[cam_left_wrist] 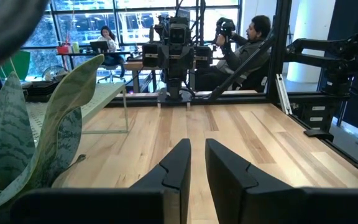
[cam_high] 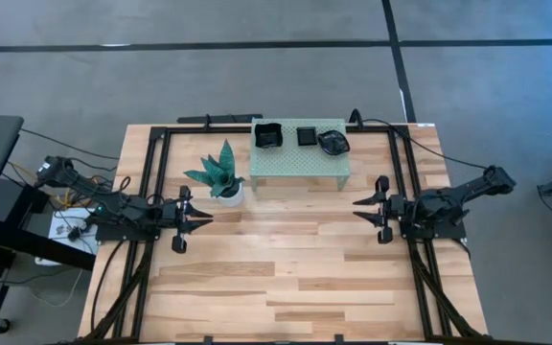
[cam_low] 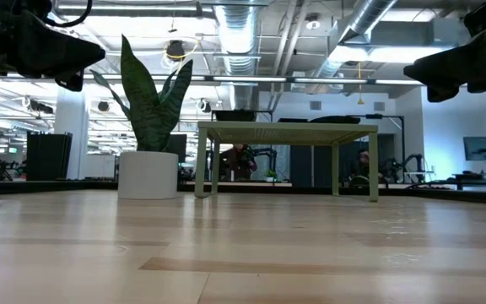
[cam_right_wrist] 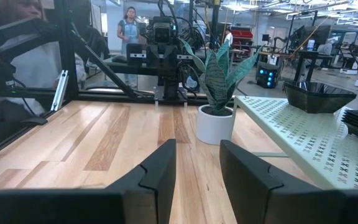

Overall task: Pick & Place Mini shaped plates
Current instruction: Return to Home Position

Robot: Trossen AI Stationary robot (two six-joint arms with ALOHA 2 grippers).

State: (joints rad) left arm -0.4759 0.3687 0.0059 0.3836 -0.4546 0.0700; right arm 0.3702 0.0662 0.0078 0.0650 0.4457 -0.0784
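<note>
Resting on the shelf [cam_high: 300,165] at twelve o'clock, plates [cam_high: 307,136] are judged brittle, best rim-gripped; left end effector [cam_high: 208,218] and right end effector [cam_high: 356,208] are parted, empty.

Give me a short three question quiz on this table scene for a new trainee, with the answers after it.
1. True or false: all the mini shaped plates in view rest on the green shelf.
2. How many separate groups do they form there? A one, B three, C five.
3. Fill in: the plant stands nearest the ____ gripper.
Key: 1 true; 2 B; 3 left, meaning the left gripper.
</note>
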